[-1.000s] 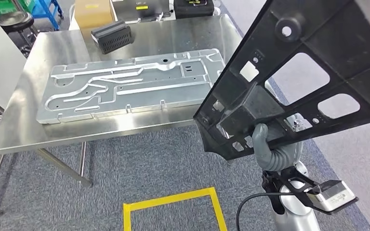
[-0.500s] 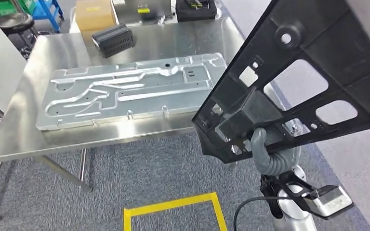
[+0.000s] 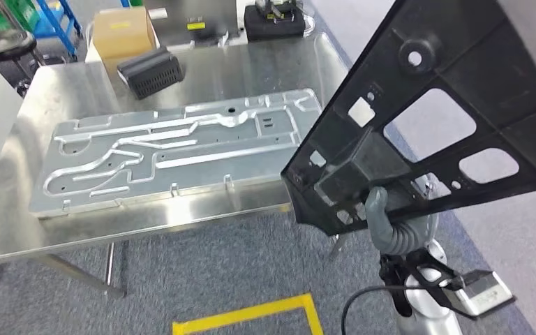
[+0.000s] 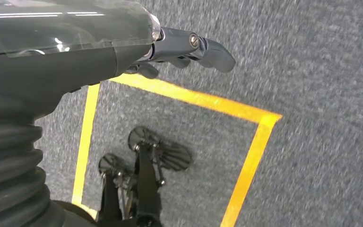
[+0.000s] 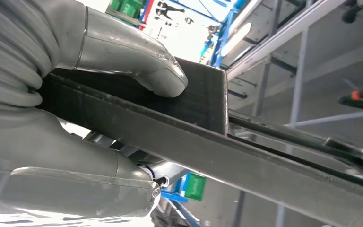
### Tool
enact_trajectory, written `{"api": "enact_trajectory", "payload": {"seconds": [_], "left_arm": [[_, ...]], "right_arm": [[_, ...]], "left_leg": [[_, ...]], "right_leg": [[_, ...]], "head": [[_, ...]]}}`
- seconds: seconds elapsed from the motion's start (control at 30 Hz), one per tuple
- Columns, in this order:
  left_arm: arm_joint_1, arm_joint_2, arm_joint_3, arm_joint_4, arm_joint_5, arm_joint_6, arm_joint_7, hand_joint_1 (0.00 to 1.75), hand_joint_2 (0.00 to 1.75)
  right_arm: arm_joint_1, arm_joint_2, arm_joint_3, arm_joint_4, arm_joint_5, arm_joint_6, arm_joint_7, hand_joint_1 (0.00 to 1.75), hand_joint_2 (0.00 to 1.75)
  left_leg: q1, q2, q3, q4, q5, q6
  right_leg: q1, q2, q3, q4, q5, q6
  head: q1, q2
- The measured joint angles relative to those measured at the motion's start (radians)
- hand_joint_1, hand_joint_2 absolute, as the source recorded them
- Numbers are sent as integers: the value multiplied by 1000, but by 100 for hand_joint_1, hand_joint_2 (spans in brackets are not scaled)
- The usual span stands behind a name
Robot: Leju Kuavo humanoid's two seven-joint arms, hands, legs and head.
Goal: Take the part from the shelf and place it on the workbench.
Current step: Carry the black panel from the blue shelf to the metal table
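No text, label or number is legible anywhere.

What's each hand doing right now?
Left hand: holds nothing; it is open.
Right hand: grips the black part.

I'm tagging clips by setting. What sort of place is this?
Probably a factory or workshop floor: a steel workbench bearing a stamped metal panel, yellow floor tape, and metal racking behind the right hand.
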Motion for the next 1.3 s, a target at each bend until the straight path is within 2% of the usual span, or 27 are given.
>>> {"api": "enact_trajectory", "payload": {"seconds": [0.07, 0.13, 0.17, 0.23, 0.27, 0.3, 0.33, 0.37, 0.43, 0.47, 0.5, 0.6, 0.63, 0.67, 0.77, 0.8, 0.83, 0.87, 0.9, 0.93, 0.97, 1.0, 1.1, 1.17, 1.2, 1.27, 1.3], "left_arm": [[-1, 0, 0, 0, 1, 0, -2, 0, 175], [-2, 0, 0, 0, 1, 0, -3, 0, 175], [-3, 0, 0, 0, 1, 0, -4, 0, 175], [-4, 0, 0, 0, 1, -1, -4, 0, 175], [-3, 0, 0, 0, 1, -1, -4, 0, 175], [-3, 0, 0, 0, 1, -1, -4, 0, 175], [-2, -1, 0, 0, 1, -1, -4, 0, 175], [-2, -2, 0, 0, 1, -1, -4, 0, 175], [-2, -2, 0, 0, 2, -1, -4, 0, 175], [-3, -2, 0, 0, 3, -2, -5, 0, 175], [-4, -2, 0, 0, 3, -2, -5, 0, 175], [-6, -1, 0, 0, 4, -2, -11, 0, 175], [-7, -1, 0, 0, 4, -3, -13, 0, 175], [-8, -1, 0, 0, 4, -5, -14, 0, 175], [-11, -2, 0, 0, 0, -16, -18, 0, 175], [-11, -2, 0, 0, -2, -18, -19, 0, 175], [-11, -2, 0, 0, -4, -20, -21, 0, 175], [-11, -2, 0, 0, -4, -20, -22, 0, 175], [-11, -2, 0, 0, -4, -20, -23, 0, 175], [-11, -1, 0, 0, -4, -21, -23, 0, 175], [-11, -1, -1, 0, -4, -21, -23, 0, 175], [-11, -1, -1, 0, -4, -21, -23, 0, 175], [-9, -1, -1, 0, -4, -22, -24, 0, 175], [-10, -1, -1, 0, -4, -22, -24, 0, 175], [-11, -2, -1, 0, -4, -22, -25, 0, 175], [-12, -2, -1, 0, -5, -22, -25, 0, 175], [-11, -2, -1, 0, -5, -22, -25, 0, 175]], "right_arm": [[2, 0, 0, -1, 0, 0, 0, 175, 175], [2, 0, 0, -2, 0, 0, 0, 175, 175], [1, 0, 0, -3, 0, 0, 0, 175, 175], [1, 0, 0, -5, 0, 0, -1, 175, 175], [2, 0, 0, -6, 0, 0, -1, 175, 175], [3, 0, 0, -6, 0, 0, 0, 175, 175], [4, 0, 0, -6, 0, 0, 0, 175, 175], [4, 0, 0, -6, 0, 0, 0, 175, 175], [4, 0, -1, -5, 0, 0, 1, 175, 175], [3, 0, -3, -3, 2, -1, 4, 175, 175], [2, 0, -4, -1, 4, -1, 8, 175, 175], [-29, -2, -10, 18, 42, -15, 51, 175, 175], [-54, -3, -14, 33, 75, -32, 75, 175, 175], [-89, -5, -16, 55, 121, -57, 102, 175, 175], [-240, -22, -19, 163, 354, -177, 212, 175, 175], [-298, -31, -15, 208, 439, -215, 246, 175, 175], [-354, -39, -10, 251, 506, -243, 271, 175, 175], [-404, -46, -4, 289, 549, -260, 286, 175, 175], [-446, -51, 2, 320, 572, -270, 296, 175, 175], [-479, -55, 7, 345, 582, -275, 302, 175, 175], [-504, -57, 12, 363, 585, -279, 306, 175, 175], [-521, -60, 17, 378, 587, -283, 310, 175, 175], [-541, -69, 28, 403, 592, -289, 316, 175, 175], [-553, -75, 32, 412, 594, -289, 315, 175, 175], [-558, -78, 34, 416, 594, -290, 315, 175, 175], [-564, -84, 37, 425, 594, -290, 315, 175, 175], [-564, -86, 39, 430, 598, -290, 318, 175, 175]], "left_leg": [[-3, 0, 13, -17, -14, 10], [1, -3, 36, -32, -23, 20], [3, -4, 49, -37, -27, 23], [6, -4, 69, -41, -42, 28], [6, -4, 79, -41, -50, 28], [6, -5, 92, -41, -60, 28], [7, -6, 106, -41, -70, 27], [7, -6, 121, -41, -81, 24], [6, -8, 149, -41, -104, 17], [5, -8, 157, -41, -115, 12], [3, -8, 164, -43, -123, 6], [0, -7, 178, -31, -130, -11], [1, -7, 170, -5, -136, -16], [4, -7, 147, 37, -153, -21], [8, -8, 22, 224, -229, -31], [8, -7, -11, 254, -234, -31], [8, -7, -28, 247, -215, -29], [8, -7, -24, 202, -174, -26], [8, -7, -7, 131, -118, -22], [5, -7, 11, 66, -77, -16], [2, -6, 24, 18, -54, -11], [0, -6, 32, -9, -41, -5], [1, -7, 38, -22, -29, 9], [8, -6, 45, -32, -24, 18], [9, -6, 48, -34, -23, 21], [9, -6, 51, -34, -28, 26], [9, -6, 53, -34, -31, 26]], "right_leg": [[-2, 0, 6, 8, 5, 13], [-4, -2, -11, 56, 8, 23], [-6, -3, -40, 106, -3, 28], [-8, -5, -130, 232, -48, 38], [-10, -6, -174, 280, -72, 42], [-11, -7, -205, 297, -80, 44], [-11, -7, -218, 282, -68, 44], [-11, -8, -215, 234, -32, 43], [-9, -13, -185, 102, 74, 34], [-7, -15, -173, 56, 108, 26], [-5, -17, -166, 31, 127, 18], [-6, -11, -152, 20, 129, -5], [-8, -9, -146, 17, 128, -11], [-9, -8, -141, 15, 126, -16], [-7, -1, -137, 15, 117, -23], [-6, 1, -135, 16, 114, -24], [-5, 3, -131, 16, 110, -23], [-4, 4, -126, 17, 106, -22], [-2, 4, -119, 17, 102, -21], [0, 2, -112, 17, 98, -19], [1, 1, -108, 17, 94, -16], [3, 0, -107, 17, 91, -11], [4, -3, -105, 17, 84, 5], [4, -6, -121, 54, 58, 14], [1, -7, -146, 104, 33, 18], [-3, -7, -223, 242, -21, 26], [-5, -7, -255, 291, -29, 29]], "head": [[0, 0], [0, 0], [0, 0], [0, 0], [0, 0], [0, 0], [0, 0], [0, 0], [0, 0], [0, 0], [0, 0], [0, 0], [0, 0], [0, 0], [0, 0], [0, 0], [0, 0], [0, 0], [0, 0], [0, 0], [0, 0], [0, 0], [0, 0], [0, 0], [0, 0], [0, 0], [0, 0]]}}
